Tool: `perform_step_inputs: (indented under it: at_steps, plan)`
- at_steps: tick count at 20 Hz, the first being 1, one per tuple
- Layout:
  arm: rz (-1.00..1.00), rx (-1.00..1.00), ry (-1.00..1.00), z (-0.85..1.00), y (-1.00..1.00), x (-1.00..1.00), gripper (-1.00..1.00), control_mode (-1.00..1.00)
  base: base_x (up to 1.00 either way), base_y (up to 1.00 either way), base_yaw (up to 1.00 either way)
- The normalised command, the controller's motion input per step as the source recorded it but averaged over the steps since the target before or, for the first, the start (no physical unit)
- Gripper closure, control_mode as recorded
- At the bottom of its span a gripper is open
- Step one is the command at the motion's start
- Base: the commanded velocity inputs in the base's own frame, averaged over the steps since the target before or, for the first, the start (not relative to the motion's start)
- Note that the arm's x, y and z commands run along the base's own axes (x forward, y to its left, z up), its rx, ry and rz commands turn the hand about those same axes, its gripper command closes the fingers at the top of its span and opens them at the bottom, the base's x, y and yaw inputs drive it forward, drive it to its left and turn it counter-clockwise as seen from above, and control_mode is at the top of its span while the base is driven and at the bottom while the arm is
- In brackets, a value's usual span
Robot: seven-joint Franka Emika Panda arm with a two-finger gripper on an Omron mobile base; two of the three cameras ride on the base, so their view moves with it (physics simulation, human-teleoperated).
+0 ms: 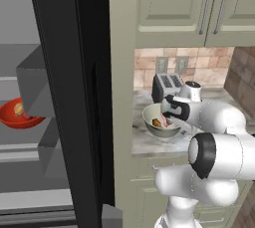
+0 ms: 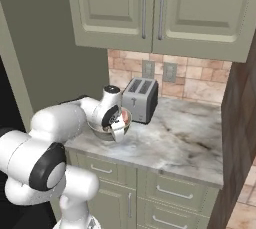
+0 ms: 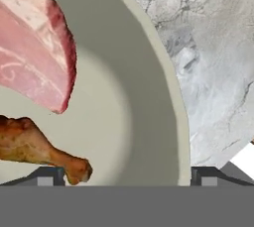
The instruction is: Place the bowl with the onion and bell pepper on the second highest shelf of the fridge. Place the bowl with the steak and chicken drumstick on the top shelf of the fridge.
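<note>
Left base view: fridge stands open at left, black door edge running down the middle, grey interior behind it. Red bowl with the onion and bell pepper sits inside on a grey fridge shelf, tan onion visible in it; which shelf it is cannot be told from this crop. To the right, marble worktop carries the pale cream bowl with a pink and a brown piece inside, and a toaster just behind it against the brick wall. White arm reaches from lower right, end effector down at the cream bowl's right rim. Right base view: same cream bowl near the worktop's left front edge, mostly hidden by the wrist; toaster just beside it to the right; end effector tipped over the bowl. Upper cabinets above, drawers below the worktop. Hand view: close in on the cream bowl, pink steak at upper left, golden-brown chicken drumstick at lower left, the two lying close together. Two dark fingertips stand wide apart, one inside the bowl by the drumstick's end, the other outside the rim over the worktop; end effector released, straddling the rim, nothing gripped.
</note>
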Motion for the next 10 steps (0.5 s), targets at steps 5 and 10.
perform_step_inputs:
  at_steps: [5, 10]
  plan:
    - [0.02, 0.0, 0.06, -0.46, 0.0, 0.04, 1.0, -1.0, 0.0, 0.0, 0.0]
    - [0.0, -0.01, 0.06, -0.4, 0.01, -0.03, 1.0, -1.0, 0.0, 0.0, 0.0]
